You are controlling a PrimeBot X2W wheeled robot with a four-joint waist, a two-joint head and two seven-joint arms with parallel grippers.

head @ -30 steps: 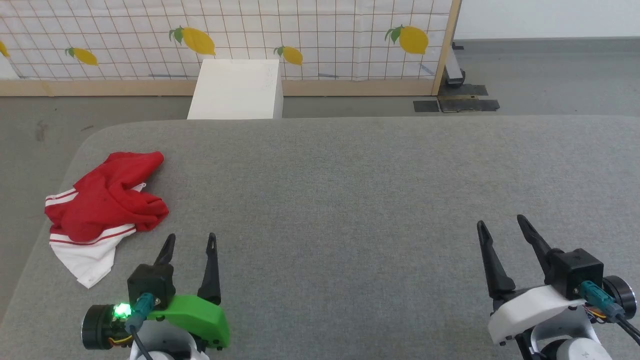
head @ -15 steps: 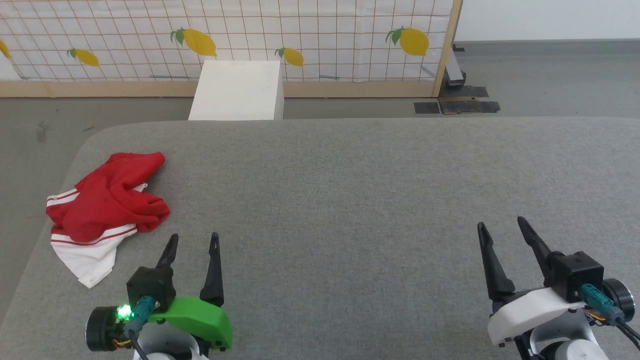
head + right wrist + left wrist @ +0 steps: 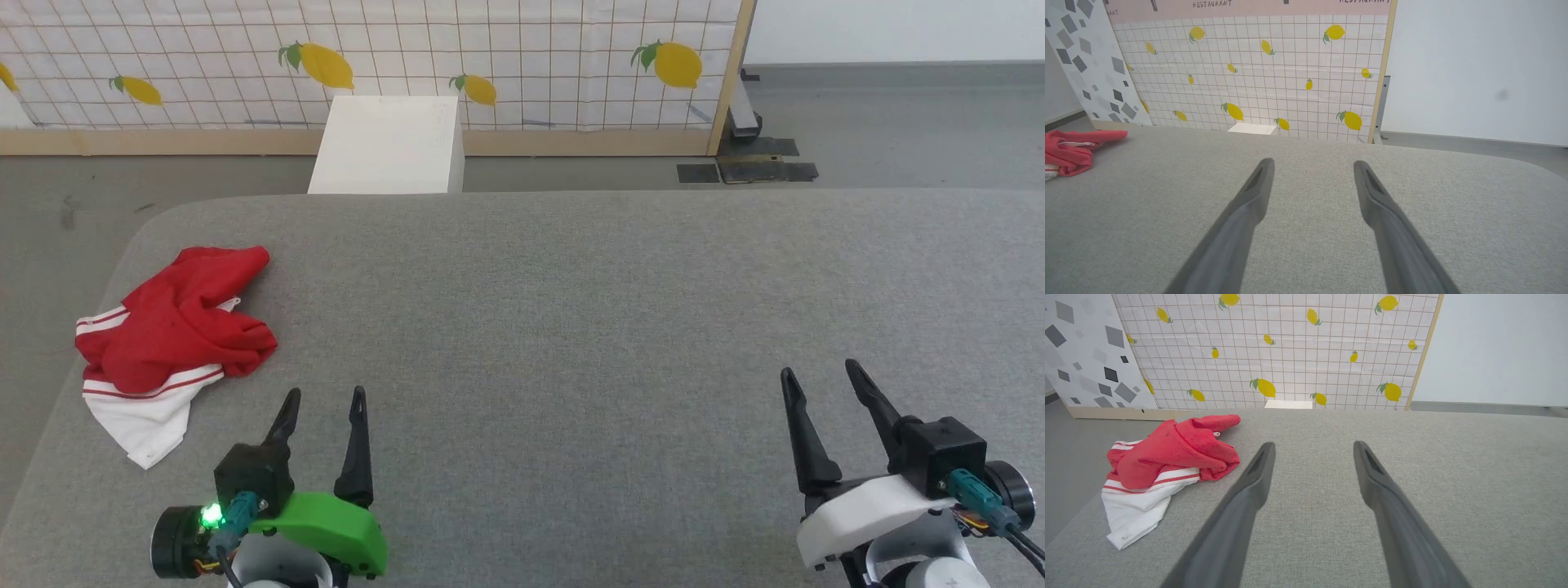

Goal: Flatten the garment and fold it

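The garment lies crumpled near the left edge of the grey padded table: a red heap with a white, red-striped part spilling toward me. The left wrist view has the garment left of the fingers, and the right wrist view catches a strip of the garment at its left edge. My left gripper hovers open just right of the heap and nearer to me, holding nothing. Far to the right, my right gripper also stands open and empty above bare fabric.
A white box stands on the floor beyond the table's far edge. Behind it runs a lemon-print grid screen with a wooden frame. The table's rounded left corner lies close to the garment.
My left gripper has shifted slightly right and nearer to me. The right gripper has dropped a little nearer too. The garment lies as before.
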